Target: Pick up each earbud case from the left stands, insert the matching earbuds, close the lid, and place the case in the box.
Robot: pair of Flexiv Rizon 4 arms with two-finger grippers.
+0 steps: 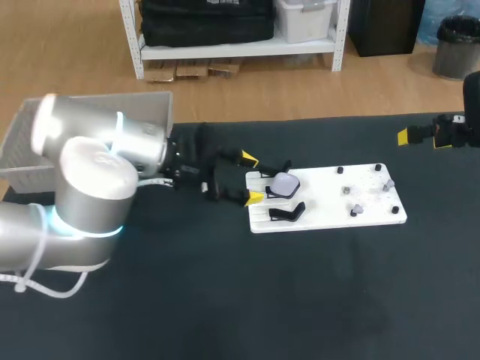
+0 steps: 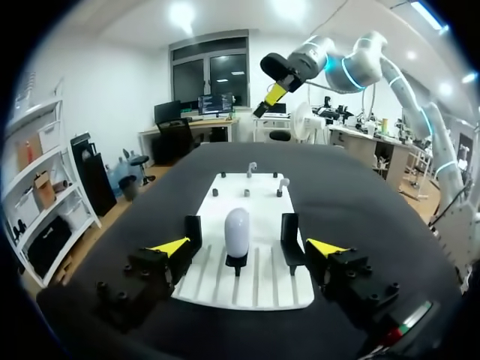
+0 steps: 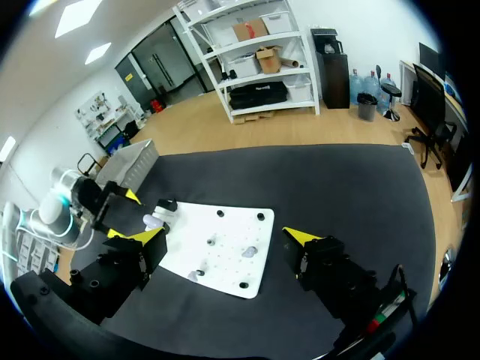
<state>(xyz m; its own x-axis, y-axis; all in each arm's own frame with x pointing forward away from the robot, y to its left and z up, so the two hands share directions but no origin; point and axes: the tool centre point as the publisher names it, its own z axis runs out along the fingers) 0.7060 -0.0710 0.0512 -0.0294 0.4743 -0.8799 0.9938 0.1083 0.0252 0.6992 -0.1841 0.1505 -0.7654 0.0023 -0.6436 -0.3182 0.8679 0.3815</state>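
1. The earbud case point(image 2: 238, 231), pale and rounded, stands upright on its stand at the end of the white board point(image 1: 330, 219) that is towards the left arm.
2. The left hand point(image 2: 247, 247) is spread around the case, with one finger on each side. The left wrist view shows a gap on both sides, so neither finger touches it.
3. Just beside that stand is a second black stand point(image 1: 287, 214), outside the fingers. It carries no case.
4. At the board's other end is a scatter of small pegs point(image 1: 346, 191). A few seem to hold small pale pieces, probably the earbuds, but they are too small to be sure.
5. The box point(image 1: 154, 103) sits at the far left of the dark surface point(image 1: 225, 300), behind the left arm and well apart from the board.
6. The right hand point(image 3: 220, 235) is spread and empty, held high over the right side of the surface and well away from the case.
7. The step in hand looks like the first pick. The case is not yet gripped, and nothing appears to be loaded or boxed.
8. The next move calls for pressing the fingers evenly onto the case's two sides and then lifting it straight off the stand. The smooth, rounded shell could slip or tip if the grip is off-centre.
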